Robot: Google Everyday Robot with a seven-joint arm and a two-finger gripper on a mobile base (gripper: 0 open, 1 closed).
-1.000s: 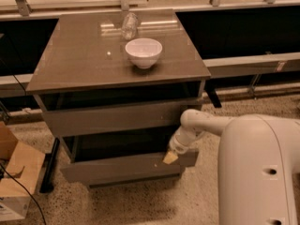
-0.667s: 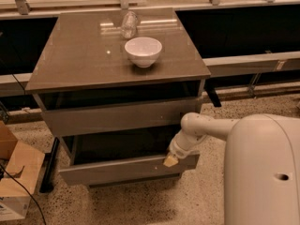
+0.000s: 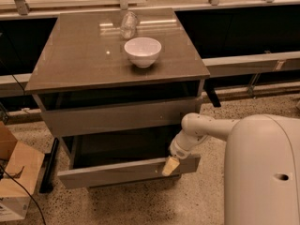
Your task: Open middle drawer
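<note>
The middle drawer (image 3: 112, 173) is the grey-brown front low on the cabinet. It stands pulled out toward me, with a dark open cavity (image 3: 122, 146) showing behind its top edge. My gripper (image 3: 169, 167) hangs from the white arm (image 3: 201, 128) and sits at the drawer front's top edge, near its right end, touching it. The taller drawer front (image 3: 117, 117) above it sits below a dark gap under the top.
A white bowl (image 3: 142, 51) and a clear glass (image 3: 128, 25) stand on the cabinet top (image 3: 79, 64). A cardboard box (image 3: 14, 182) sits on the floor at the left. My white body (image 3: 262, 172) fills the lower right. A counter rail runs behind.
The middle drawer has slid further out toward me, and the dark gap behind its front has widened. My gripper has moved toward me along with the drawer's edge.
</note>
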